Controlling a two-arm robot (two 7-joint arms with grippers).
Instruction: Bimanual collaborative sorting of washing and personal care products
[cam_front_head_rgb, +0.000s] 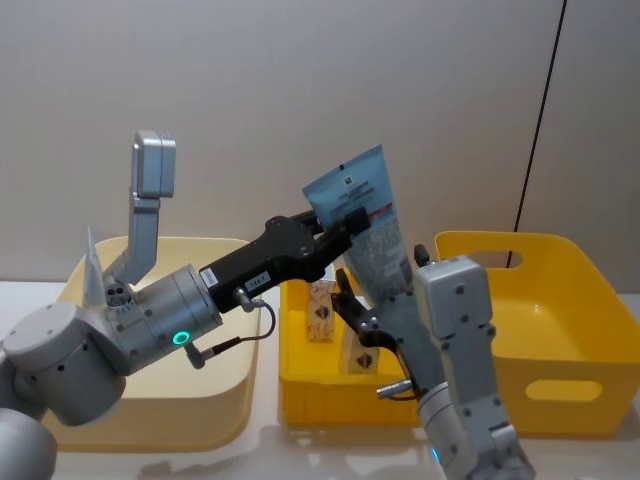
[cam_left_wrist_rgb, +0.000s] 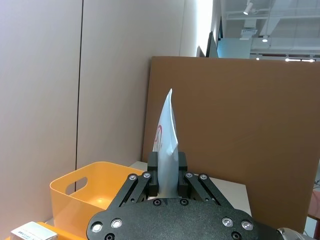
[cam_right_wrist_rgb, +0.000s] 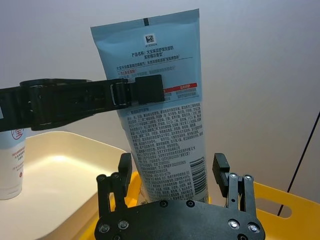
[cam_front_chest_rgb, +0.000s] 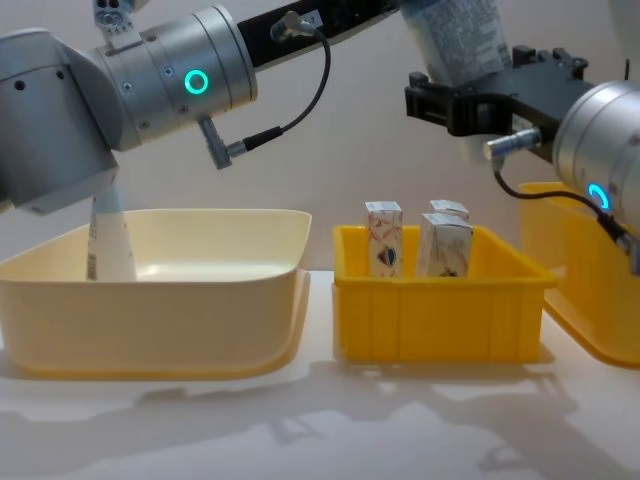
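Head view: your left gripper (cam_front_head_rgb: 352, 220) is clamped near the flat top end of the pale blue-and-white soft squeeze tube (cam_front_head_rgb: 380, 250); the tube stands tall over the small yellow plastic bin (cam_front_head_rgb: 300, 395). Right wrist view: your right gripper (cam_right_wrist_rgb: 172, 165) sits lower, nearer the bottom end; its fingers are apart, one on each side of the tube.

You'll find the pale blue soft plastic squeeze tube (cam_right_wrist_rgb: 167, 145) smooth-skinned, with a faint satin sheen under its small print. The left gripper (cam_left_wrist_rgb: 167, 169) and right gripper (cam_right_wrist_rgb: 172, 170) are matt black, dotted with shiny metal screw heads (cam_right_wrist_rgb: 160, 203). The silver-grey arm housings (cam_front_chest_rgb: 170, 75) look like satin-finished metal. The cream plastic tub (cam_front_chest_rgb: 150, 310) and yellow plastic bins (cam_front_chest_rgb: 440, 315) are smooth and lightly glossy. The small white cartons (cam_front_chest_rgb: 384, 238) look like printed card.
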